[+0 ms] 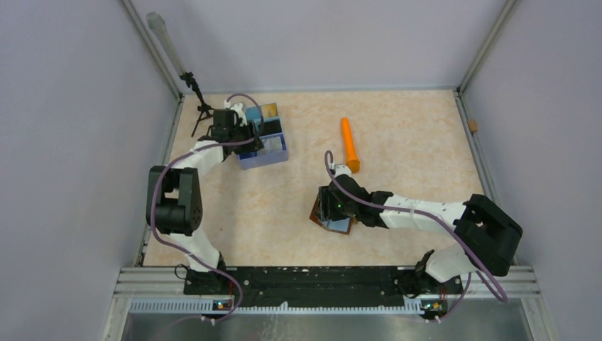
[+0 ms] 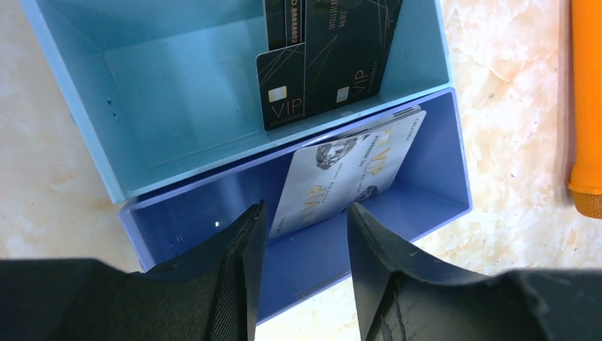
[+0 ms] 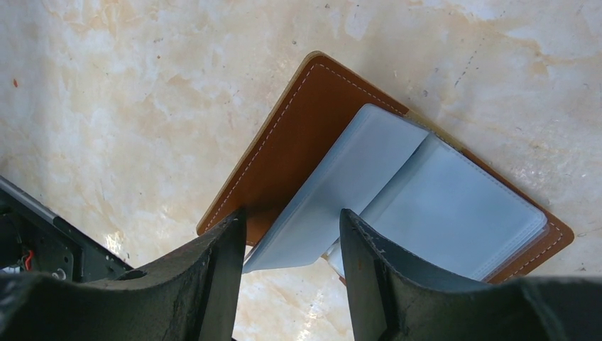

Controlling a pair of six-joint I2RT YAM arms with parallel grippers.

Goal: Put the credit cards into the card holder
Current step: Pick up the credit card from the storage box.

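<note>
Beige marbled tabletop [image 1: 284, 234] carries everything here, and the blue three-compartment plastic tray [image 1: 264, 159] serves as the landmark. An orange plastic cylinder [image 1: 349, 145] lies apart from the tray, on its right-arm side. The brown leather card holder [image 3: 298, 135] is farther off on that same side and nearer the arm bases, well apart from the tray. It lies spread open with its clear plastic sleeves [image 3: 440, 206] facing up.

The credit cards are all in the tray. A tan-gold card [image 1: 270, 111] shows in the far compartment, and black cards [image 2: 334, 64] lean in the pale middle one. A white card [image 2: 341, 177] leans against the divider in the darker near compartment, with what look like more card edges behind it.

The left gripper [image 2: 304, 209] hangs over that near compartment, fingers apart and holding nothing, the white card lined up in the gap. The right gripper [image 3: 292, 217] sits over the holder, also spread, with a sleeve corner between its fingers but unclamped.

The step in hand looks like the left arm's pick of the white card. To do it well, descend so the fingers straddle the card's raised upper edge, one finger on each flat face. Avoid striking the divider, then close firmly and lift straight up, clear of the tray wall. The cards behind may cling and ride along.
</note>
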